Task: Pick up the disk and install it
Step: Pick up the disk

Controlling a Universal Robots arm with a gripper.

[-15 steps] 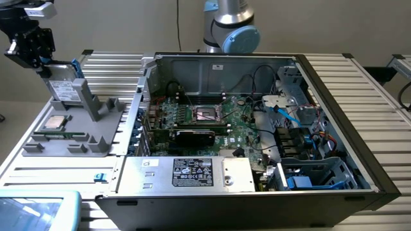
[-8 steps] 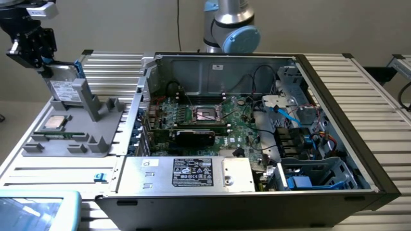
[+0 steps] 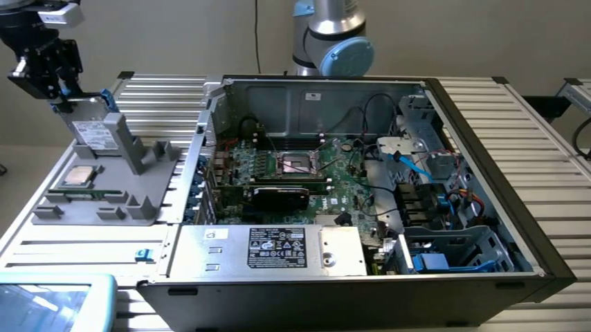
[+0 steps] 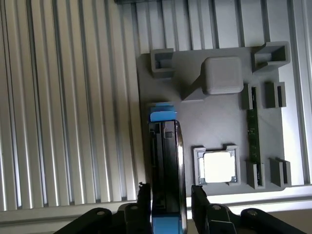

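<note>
The disk (image 3: 93, 130) stands on edge in the grey fixture (image 3: 93, 204), leaning against its post; its white label and a blue bracket tab at the top show. My gripper (image 3: 63, 102) sits right over the disk's top end. In the wrist view the disk (image 4: 165, 161) appears edge-on with its blue bracket. My gripper (image 4: 170, 199) straddles it, one black finger (image 4: 144, 197) on each side. A thin gap shows between the disk and the far finger, so the jaws are open around it.
The fixture (image 4: 214, 124) also holds a square silver processor chip (image 4: 219, 166) and a green memory stick (image 4: 252, 141). To the exterior view's right lies the open computer case (image 3: 314, 104), with a drive cage (image 3: 452, 245) at its near corner. Ribbed aluminium table (image 4: 63, 107) surrounds the fixture.
</note>
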